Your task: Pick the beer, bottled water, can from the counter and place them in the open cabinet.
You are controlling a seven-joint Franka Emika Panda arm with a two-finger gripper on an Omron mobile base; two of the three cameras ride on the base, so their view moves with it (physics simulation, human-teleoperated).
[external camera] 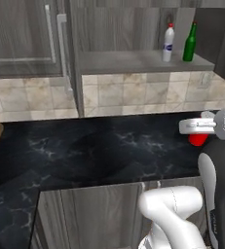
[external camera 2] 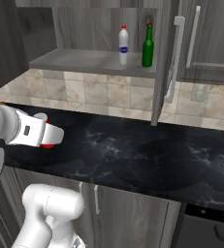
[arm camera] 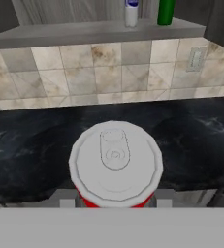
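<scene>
We judge the short red cylindrical can with a silvery top light, rigid and slick, best gripped around its sides. It sits over the black marble-look countertop, and our two-finger gripper has its jaws narrowed against the can's sides, apparently holding it.
</scene>
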